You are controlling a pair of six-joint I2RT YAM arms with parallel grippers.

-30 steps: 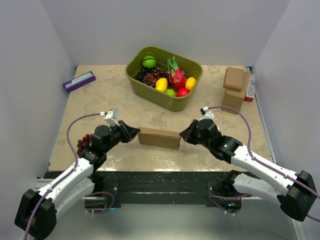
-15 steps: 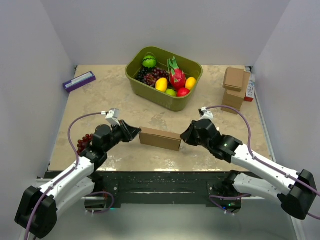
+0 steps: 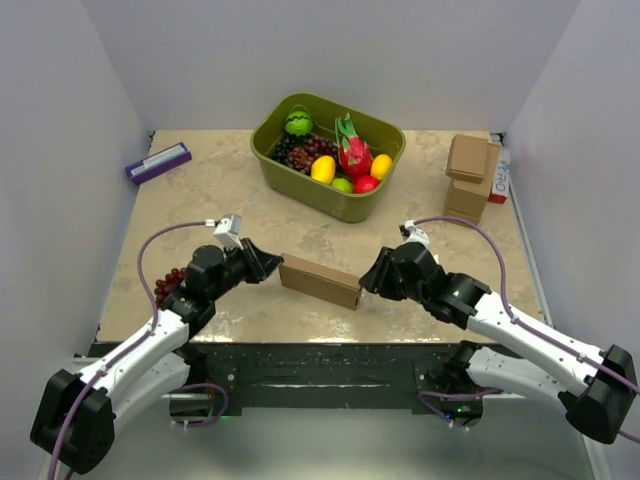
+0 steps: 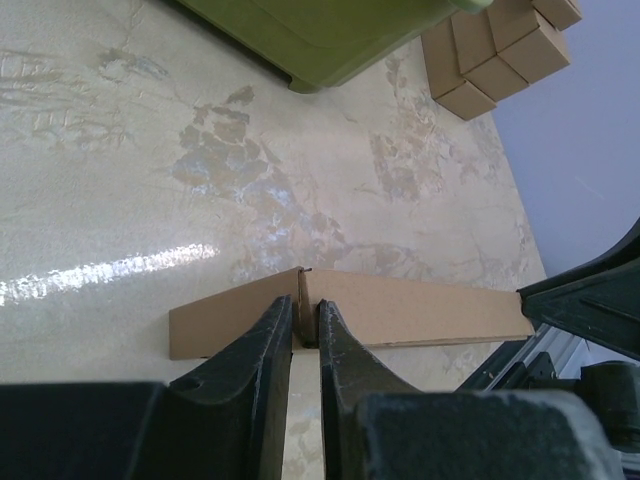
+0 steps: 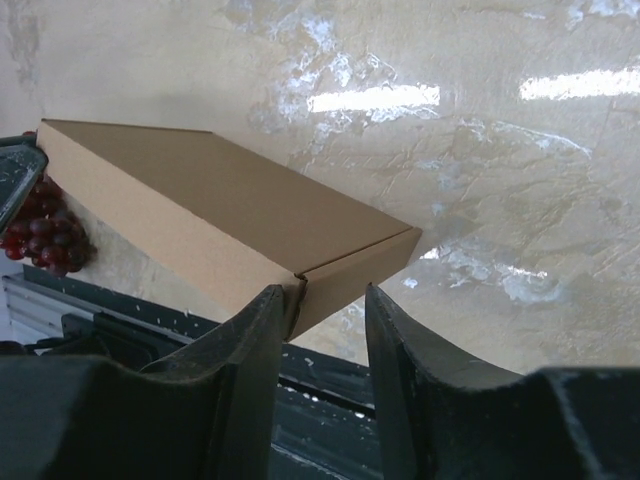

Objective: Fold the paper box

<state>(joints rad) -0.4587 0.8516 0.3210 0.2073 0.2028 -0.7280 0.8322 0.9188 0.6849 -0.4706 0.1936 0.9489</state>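
Left fingers (image 4: pixel 262 350): nearly together, clamped on the end wall of the box (image 3: pixel 320 281), right at its corner seam. The left gripper (image 4: pixel 303 306) comes in low and level from the box's left end. Judged purpose: hold that end fixed so the box cannot slide.

Right fingers (image 5: pixel 250 340): apart. The box's near right corner sits in the gap. One finger is at or touching the corner and the other stands clear of the end wall, so there is no grip. The right gripper (image 5: pixel 322 292) faces the opposite end, mirroring the left.

Box: long, thin and closed, with its panels squared up. It lies between the two grippers at the near middle of the table (image 3: pixel 200 200), its right end skewed slightly towards the front edge. Cannot tell if that end rests on the table or hangs just above it. Judged progress: folding is largely done, with at most a final press or tuck left.

Surroundings:
- Loose grapes (image 3: pixel 170 283) lie just beside the left arm, near its path if it draws back.
- A green bin (image 3: pixel 318 200) holding fruit (image 3: pixel 355 155) sits behind the box, well apart.
- A stack of small boxes (image 3: pixel 468 180) stands far right and a purple packet (image 3: pixel 158 162) far left, both out of the way.
- Nothing stands between either gripper and the box.
- The table's front edge is near, leaving little room on that side.
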